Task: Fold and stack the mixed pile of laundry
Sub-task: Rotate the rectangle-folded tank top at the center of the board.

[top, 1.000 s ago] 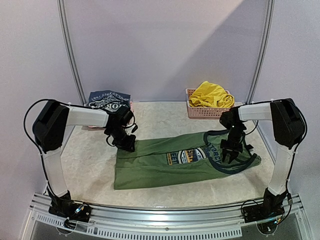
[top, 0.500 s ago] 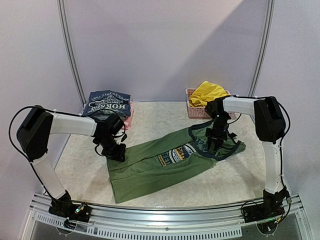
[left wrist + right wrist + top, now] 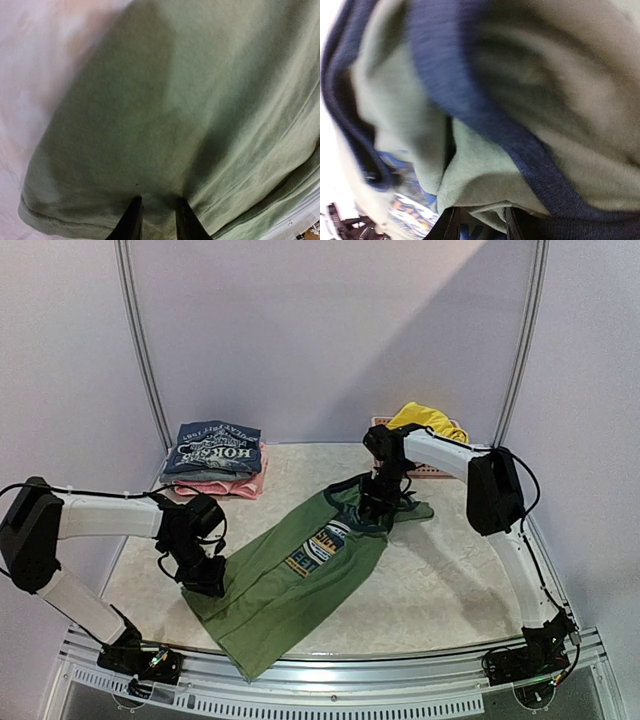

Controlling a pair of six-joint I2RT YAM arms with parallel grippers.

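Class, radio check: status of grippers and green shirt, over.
Left gripper part open on shirt hem. Right gripper part open on collar. Shirt stretched diagonally. Folded stack apart.

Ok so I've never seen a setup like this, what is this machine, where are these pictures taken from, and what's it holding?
These are two robot arms bolted to the near edge of a table, each ending in a two-finger gripper. The wide picture looks down from above and behind; the two close-ups come from cameras on the wrists. An olive-green sleeveless shirt lies diagonally across the table. The left gripper presses on it near the hem, the right gripper at its dark-trimmed collar end. At the far left sits a folded stack: a navy printed shirt on a pink garment. At the far right, yellow shorts sit in a pink basket behind the right arm.
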